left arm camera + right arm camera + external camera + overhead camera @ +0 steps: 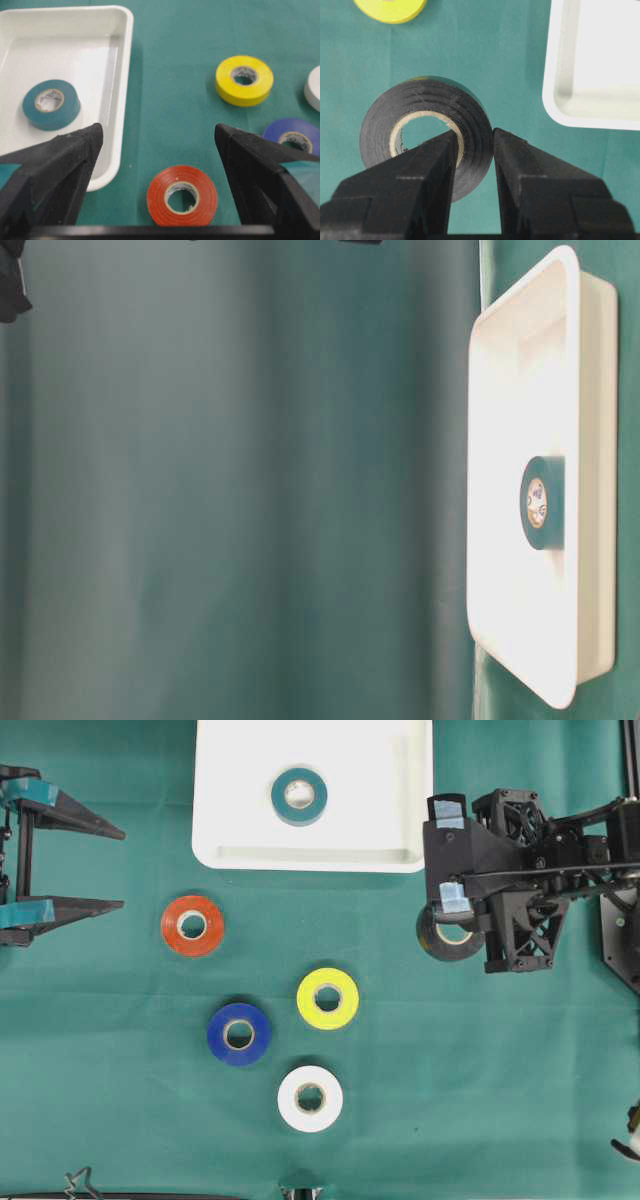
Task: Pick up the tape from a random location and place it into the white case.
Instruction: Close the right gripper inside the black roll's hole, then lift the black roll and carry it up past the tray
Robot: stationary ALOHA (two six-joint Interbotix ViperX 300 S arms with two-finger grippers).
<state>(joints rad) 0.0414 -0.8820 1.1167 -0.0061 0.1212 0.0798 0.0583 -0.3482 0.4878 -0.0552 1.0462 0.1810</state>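
Note:
A black tape roll (447, 942) (425, 105) is just below the right front corner of the white case (230, 810) (555, 100). My right gripper (447, 923) (475, 137) is shut on the roll's wall, with one finger in the core hole and the other outside. The roll is off the cloth. A teal tape roll (299, 796) (540, 502) (51, 104) rests flat inside the case (580, 360) (107, 55). My left gripper (121, 869) (157, 131) stands wide open at the left edge, holding nothing, with a red roll (182, 195) just ahead of it.
Loose rolls lie on the green cloth: red (192, 925), yellow (327, 998) (244, 80) (390, 9), blue (239, 1033) (294, 137) and white (310, 1098). The right arm's black body (530, 870) hangs over the table's right side.

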